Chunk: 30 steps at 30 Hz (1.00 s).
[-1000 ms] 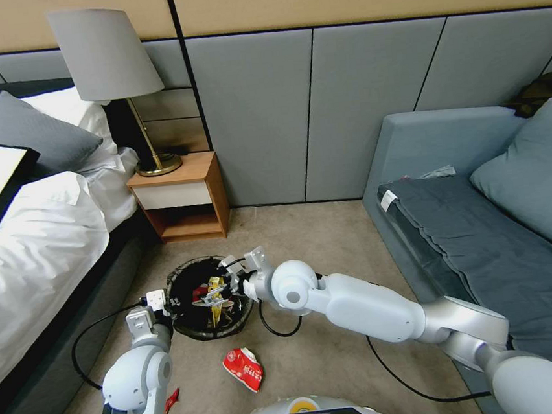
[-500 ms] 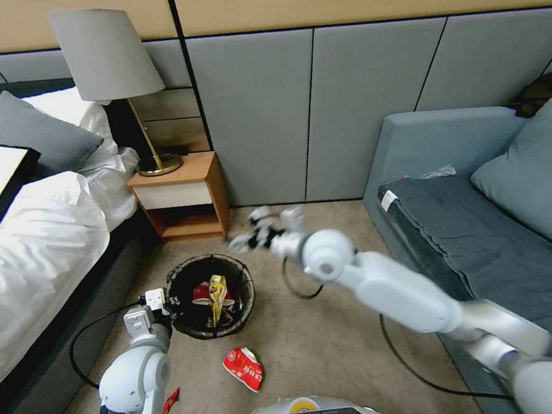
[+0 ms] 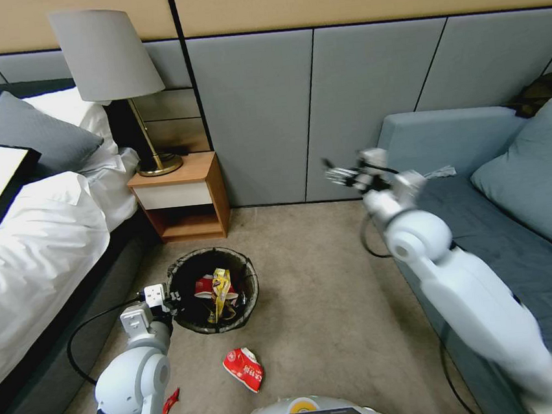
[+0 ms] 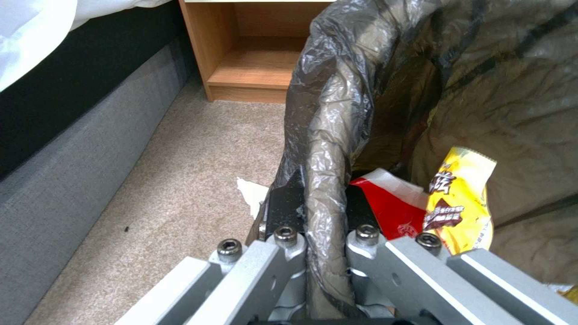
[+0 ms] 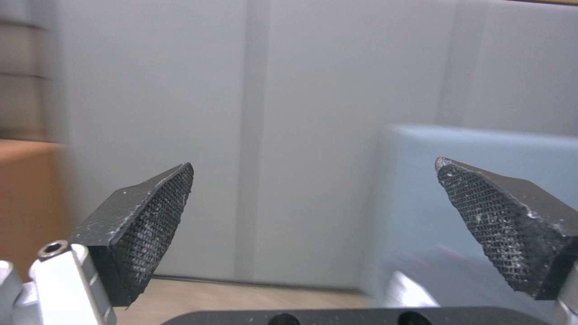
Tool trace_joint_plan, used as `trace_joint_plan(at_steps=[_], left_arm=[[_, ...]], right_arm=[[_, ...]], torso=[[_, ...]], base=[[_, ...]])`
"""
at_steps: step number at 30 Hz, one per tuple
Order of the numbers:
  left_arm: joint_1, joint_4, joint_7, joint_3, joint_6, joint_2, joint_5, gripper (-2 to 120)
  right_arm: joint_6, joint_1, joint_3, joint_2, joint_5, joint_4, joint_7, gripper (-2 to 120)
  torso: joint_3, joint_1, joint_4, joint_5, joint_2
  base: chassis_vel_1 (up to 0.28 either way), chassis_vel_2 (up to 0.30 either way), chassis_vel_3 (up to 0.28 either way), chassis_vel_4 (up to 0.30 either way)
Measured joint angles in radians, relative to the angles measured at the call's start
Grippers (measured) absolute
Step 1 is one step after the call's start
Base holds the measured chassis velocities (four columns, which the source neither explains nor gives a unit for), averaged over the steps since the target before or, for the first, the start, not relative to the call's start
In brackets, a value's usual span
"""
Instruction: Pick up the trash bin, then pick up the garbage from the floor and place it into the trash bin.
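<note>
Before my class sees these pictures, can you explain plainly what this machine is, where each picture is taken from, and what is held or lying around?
It is a wheeled robot with two arms. One picture looks down from its head; the others come from a camera on each wrist. The left gripper is shut on the bag-lined rim of the trash bin, which holds a yellow wrapper. The right gripper is open, holding nothing, up by the sofa. A red-and-white wrapper and a red scrap lie on the carpet.

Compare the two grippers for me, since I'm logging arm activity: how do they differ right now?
The left gripper is shut on the trash bin rim, low by the bed; the right gripper is open, empty, and raised near the sofa. Both have dark textured pads.
</note>
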Motion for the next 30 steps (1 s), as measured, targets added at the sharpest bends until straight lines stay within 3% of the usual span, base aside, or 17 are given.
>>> trace_joint_plan(at_steps=[3, 5, 8, 30], left_arm=[[0.001, 0.000, -0.001, 0.003, -0.003, -0.003, 0.004, 0], [0.005, 0.003, -0.001, 0.006, -0.013, -0.004, 0.012, 0], [0.008, 0.003, -0.001, 0.005, -0.023, -0.003, 0.008, 0], [0.015, 0.005, -0.017, -0.003, -0.014, 0.013, -0.030, 0]], right_arm=[[0.029, -0.058, 0.035, 0.068, -0.066, 0.002, -0.015, 100], [0.092, -0.153, 0.071, 0.187, -0.163, -0.001, -0.037, 100], [0.136, -0.202, 0.073, 0.231, -0.203, -0.011, -0.043, 100], [0.145, -0.172, -0.011, 0.244, -0.217, -0.071, -0.031, 100]], torso=[[0.000, 0.000, -0.0002, -0.0002, 0.000], [0.000, 0.000, -0.0002, -0.0005, 0.000], [0.000, 0.000, -0.0002, -0.0003, 0.000], [0.000, 0.000, -0.0003, -0.0001, 0.000]], base=[[0.000, 0.000, 0.000, 0.000], [0.000, 0.000, 0.000, 0.000], [0.000, 0.000, 0.000, 0.000], [0.015, 0.014, 0.013, 0.014]])
